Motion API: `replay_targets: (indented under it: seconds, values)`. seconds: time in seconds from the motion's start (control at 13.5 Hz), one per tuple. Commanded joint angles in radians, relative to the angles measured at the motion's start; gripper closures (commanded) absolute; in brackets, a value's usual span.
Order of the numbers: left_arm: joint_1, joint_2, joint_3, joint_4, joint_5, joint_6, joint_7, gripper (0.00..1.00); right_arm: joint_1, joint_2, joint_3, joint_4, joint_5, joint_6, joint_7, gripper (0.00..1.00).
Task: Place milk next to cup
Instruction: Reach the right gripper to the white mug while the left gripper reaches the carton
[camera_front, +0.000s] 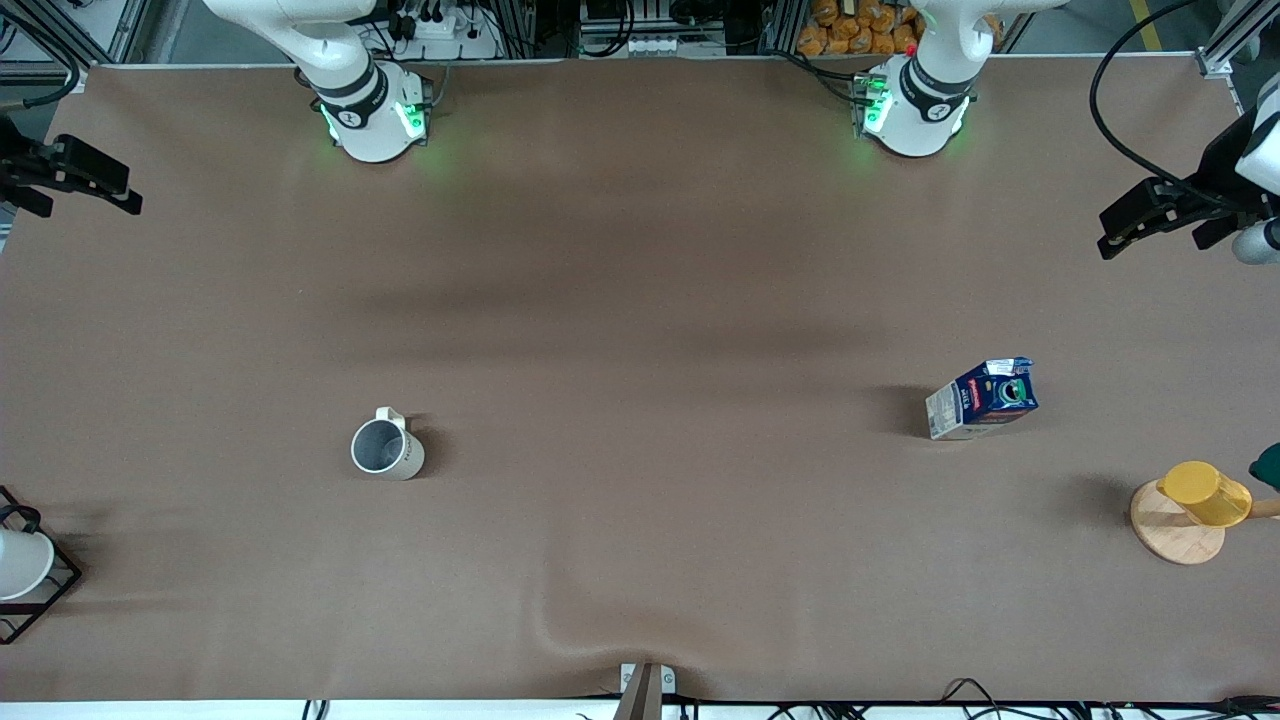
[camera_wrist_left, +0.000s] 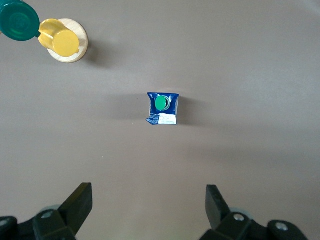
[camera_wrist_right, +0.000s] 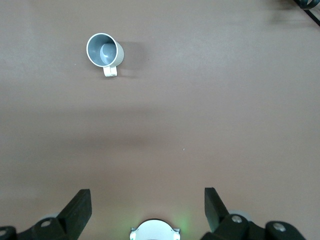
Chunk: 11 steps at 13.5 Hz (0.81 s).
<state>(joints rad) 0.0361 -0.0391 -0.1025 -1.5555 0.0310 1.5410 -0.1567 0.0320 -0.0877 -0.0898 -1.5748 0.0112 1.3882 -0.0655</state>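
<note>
The milk (camera_front: 985, 398), a dark-blue carton with a green cap, stands on the table toward the left arm's end. It also shows in the left wrist view (camera_wrist_left: 163, 108). The cup (camera_front: 385, 448), a cream-white mug with a side handle, stands toward the right arm's end and also shows in the right wrist view (camera_wrist_right: 104, 50). My left gripper (camera_front: 1125, 228) is open and empty, high over the table's left-arm end, apart from the milk; its jaws (camera_wrist_left: 149, 205) stand wide. My right gripper (camera_front: 118, 188) is open and empty, high over the right-arm end (camera_wrist_right: 147, 205).
A yellow plastic cup (camera_front: 1205, 493) hangs on a wooden stand with a round base nearer the front camera than the milk, with a green object (camera_front: 1268, 465) beside it. A white cone cup (camera_front: 20, 562) sits in a black wire rack at the right arm's end.
</note>
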Motion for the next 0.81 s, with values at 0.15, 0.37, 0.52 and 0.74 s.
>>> replay_targets:
  seconds: [0.15,0.37,0.52,0.74]
  values:
    - [0.019,-0.002,0.0,-0.009,-0.034,0.011,0.025,0.0,-0.004,0.017,0.013,0.032,-0.016,-0.011,0.006,0.0]
    - [0.031,0.013,0.001,-0.008,-0.036,0.01,0.025,0.0,0.002,0.034,0.013,0.032,-0.016,-0.008,0.004,0.0]
    - [0.042,0.037,0.001,-0.012,-0.045,0.013,0.028,0.0,0.002,0.092,0.013,0.032,-0.002,-0.002,0.004,0.0]
    - [0.057,0.091,0.001,-0.028,-0.056,0.062,0.031,0.0,0.025,0.207,0.013,0.032,0.055,0.118,0.004,0.0]
